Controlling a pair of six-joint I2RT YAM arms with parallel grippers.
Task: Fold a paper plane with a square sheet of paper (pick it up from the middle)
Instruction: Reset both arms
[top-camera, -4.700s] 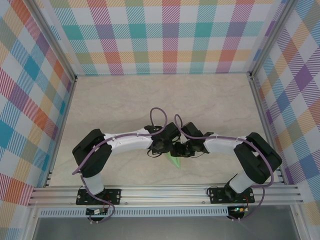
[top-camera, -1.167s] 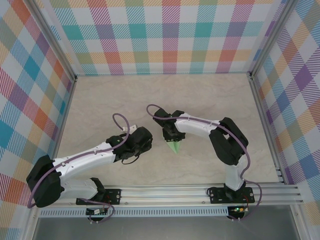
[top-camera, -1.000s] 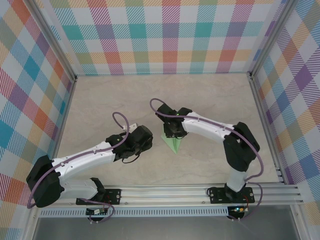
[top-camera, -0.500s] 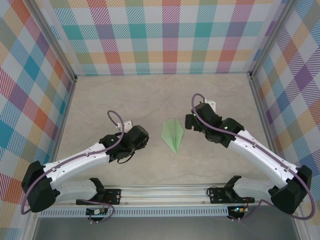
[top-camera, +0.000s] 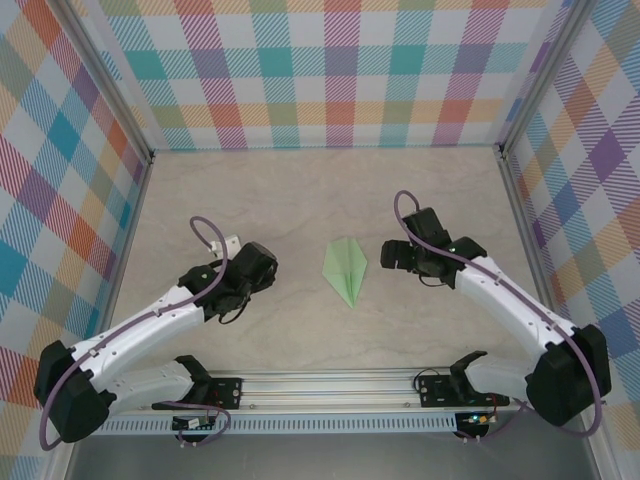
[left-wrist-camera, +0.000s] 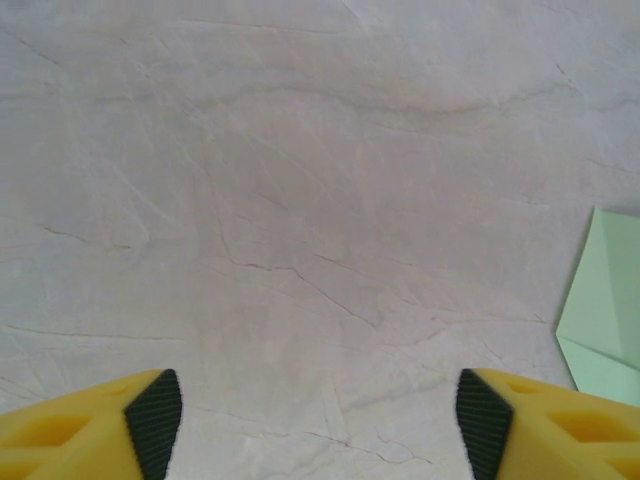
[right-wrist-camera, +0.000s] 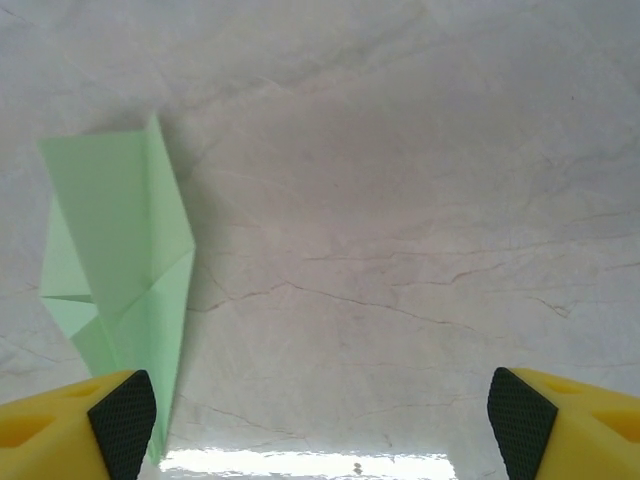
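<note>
Paper plane (top-camera: 346, 270) lies on the bench (top-camera: 300, 190), mid-bench, between the two arms and touched by neither. It is folded to a dart. Its long axis runs far-to-near, with the broad tail toward the back wall and the nose toward the arm bases.

Left fingers (top-camera: 255, 268): spread wide and empty. In the left wrist view the pads (left-wrist-camera: 160, 420) frame bare bench, with one green corner (left-wrist-camera: 605, 310) at the right edge.

Right fingers (top-camera: 395, 255): also spread wide and empty. The plane (right-wrist-camera: 125, 290) sits at the left of the right wrist view, above the left pad (right-wrist-camera: 125, 420).

Judgement: the right arm is the nearer, just beside the tail, while the left stands well apart. The folding looks complete. I cannot tell from above whether a wing lifts off the bench.
</note>
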